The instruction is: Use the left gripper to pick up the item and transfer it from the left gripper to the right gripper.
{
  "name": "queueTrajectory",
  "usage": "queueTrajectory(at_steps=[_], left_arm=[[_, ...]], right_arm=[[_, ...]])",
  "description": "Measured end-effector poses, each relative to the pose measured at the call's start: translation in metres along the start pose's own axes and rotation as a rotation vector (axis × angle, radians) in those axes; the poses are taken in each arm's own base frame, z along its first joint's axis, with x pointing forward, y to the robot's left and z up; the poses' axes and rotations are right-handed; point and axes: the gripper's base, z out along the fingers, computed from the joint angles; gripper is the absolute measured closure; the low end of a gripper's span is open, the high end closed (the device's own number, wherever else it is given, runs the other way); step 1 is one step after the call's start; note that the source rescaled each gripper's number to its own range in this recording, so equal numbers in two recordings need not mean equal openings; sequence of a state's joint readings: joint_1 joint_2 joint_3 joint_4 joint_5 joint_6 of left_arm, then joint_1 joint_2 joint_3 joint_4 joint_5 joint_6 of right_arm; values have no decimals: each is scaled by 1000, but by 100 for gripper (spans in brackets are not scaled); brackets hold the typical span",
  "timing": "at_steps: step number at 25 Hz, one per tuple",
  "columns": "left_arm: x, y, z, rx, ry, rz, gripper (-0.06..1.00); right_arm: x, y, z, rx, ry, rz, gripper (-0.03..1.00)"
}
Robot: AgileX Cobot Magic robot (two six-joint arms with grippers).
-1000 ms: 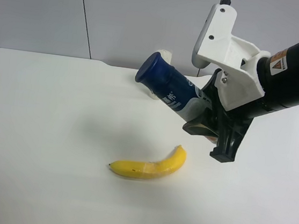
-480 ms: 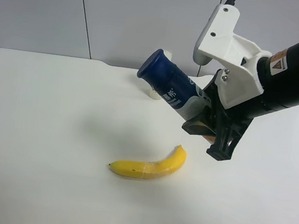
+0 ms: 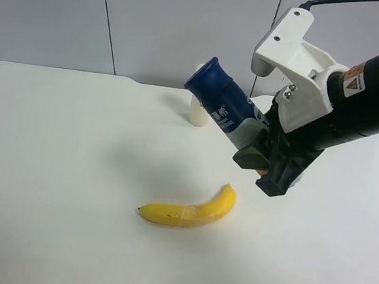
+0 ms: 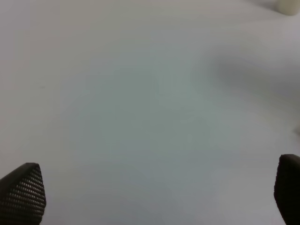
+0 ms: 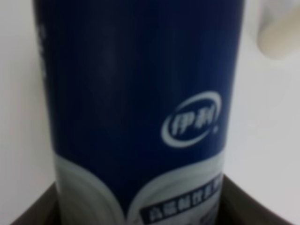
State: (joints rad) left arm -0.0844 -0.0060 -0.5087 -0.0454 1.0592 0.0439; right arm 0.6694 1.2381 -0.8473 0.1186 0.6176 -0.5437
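Observation:
The item (image 3: 222, 103), a bottle with a dark blue upper half and a white lower half, hangs tilted above the table, cap end up and toward the exterior high view's left. The right gripper (image 3: 262, 166), with its bulky white housing, is shut on the bottle's white lower part. In the right wrist view the bottle (image 5: 140, 93) fills the frame, with a dark finger (image 5: 246, 204) beside it. The left gripper (image 4: 154, 192) is out of the exterior high view. Its wrist view shows two black fingertips far apart over bare white table, holding nothing.
A yellow banana (image 3: 192, 211) lies on the white table (image 3: 49, 167) below and in front of the held bottle. A plain white cylinder (image 3: 197, 112) stands behind the bottle near the table's far edge, partly hidden by it.
The right gripper has turned the bottle a little more upright, almost in place. More of the white cylinder behind it now shows. The banana has not moved.

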Motion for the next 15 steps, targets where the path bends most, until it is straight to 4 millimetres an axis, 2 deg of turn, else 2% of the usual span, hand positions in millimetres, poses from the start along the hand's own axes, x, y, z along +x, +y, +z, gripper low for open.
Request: queueTrajectory(at_steps=[12, 15], left_arm=[[0, 0, 0, 0, 0, -1, -5], [0, 0, 0, 0, 0, -1, -5]], right_arm=[[18, -3, -2, 47, 195, 193, 97], [24, -10, -3, 63, 225, 263, 97]])
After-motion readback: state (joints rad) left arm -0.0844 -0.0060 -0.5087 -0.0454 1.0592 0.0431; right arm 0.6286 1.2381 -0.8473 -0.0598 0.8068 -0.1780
